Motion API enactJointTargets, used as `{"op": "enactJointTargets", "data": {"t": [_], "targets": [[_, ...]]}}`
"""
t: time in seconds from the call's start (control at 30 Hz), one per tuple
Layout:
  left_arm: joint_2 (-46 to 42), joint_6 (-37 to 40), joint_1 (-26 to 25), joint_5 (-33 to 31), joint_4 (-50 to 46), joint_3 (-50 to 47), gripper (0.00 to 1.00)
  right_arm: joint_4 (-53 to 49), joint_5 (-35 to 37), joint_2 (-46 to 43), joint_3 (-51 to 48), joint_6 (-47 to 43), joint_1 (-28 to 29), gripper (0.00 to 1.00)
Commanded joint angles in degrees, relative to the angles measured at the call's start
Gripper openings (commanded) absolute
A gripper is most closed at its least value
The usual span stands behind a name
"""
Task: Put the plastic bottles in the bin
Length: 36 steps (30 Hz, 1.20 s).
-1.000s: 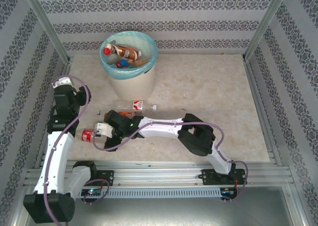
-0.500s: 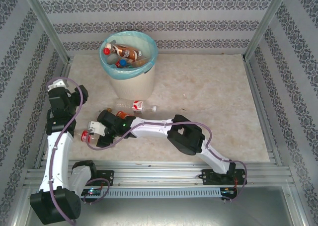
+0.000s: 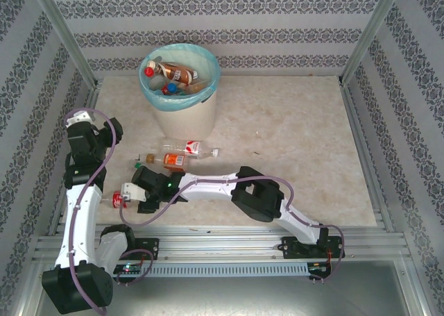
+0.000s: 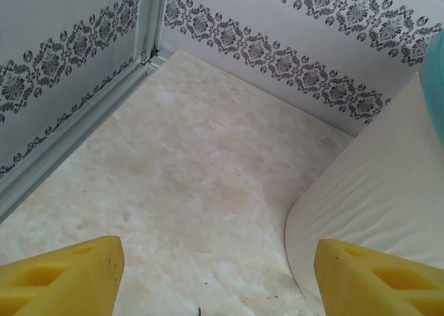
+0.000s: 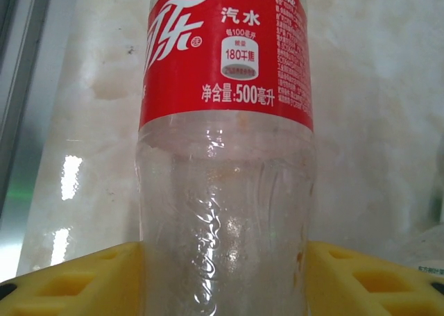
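Our right claw [image 3: 129, 193] clasps the red-label bottle [image 5: 225, 177] by its clear lower body, at the table's [image 3: 291, 121] eight o'clock. We judge it light, slick and crushable, so squeeze gently. Left claw [image 4: 218, 274] hangs released; bin [image 3: 182, 125] at eleven.

The left gripper [image 4: 218, 281] hangs with its yellow fingers [image 4: 62, 278] wide apart above the marble table [image 4: 173, 191], the cream bin [image 4: 374, 191] just beside.
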Motion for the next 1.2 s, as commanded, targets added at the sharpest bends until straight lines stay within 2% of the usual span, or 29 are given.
{"op": "enactJointTargets", "data": {"t": [0.0,0.23,0.47,0.53,0.73,0.87,1.0,1.17], "targets": [[-0.5,-0.3,0.5,0.6,2.3,-0.7,0.73,-2.5,2.6,1.0,0.5,-1.2,0.3,0.62],[-0.4,-0.3,0.5,0.6,2.4,-0.6,0.73,-3.4,5.1,1.1,0.4,-1.6,0.4,0.66],[-0.7,0.6,0.5,0.5,2.0,0.0,0.73,-2.3,2.9,-4.1,-3.2,-0.1,0.3,0.48],[-0.2,0.5,0.5,1.5,1.7,0.9,0.73,-1.4,1.6,-7.3,-6.0,1.3,0.1,0.47],[1.3,0.4,0.5,8.9,-1.5,7.7,0.67,-1.6,-3.6,-18.0,-13.8,7.6,-1.6,0.44],[3.7,0.2,0.4,15.9,-5.4,16.1,0.62,1.2,-8.1,-27.7,-23.2,12.7,-4.5,0.44],[4.9,-1.1,-0.3,22.4,-6.1,22.9,0.62,1.7,-8.4,-36.2,-30.7,16.6,-8.1,0.42],[7.1,-6.0,-4.9,36.4,-2.0,27.5,0.60,6.0,-10.1,-49.7,-42.3,19.2,-12.7,0.42]]}}
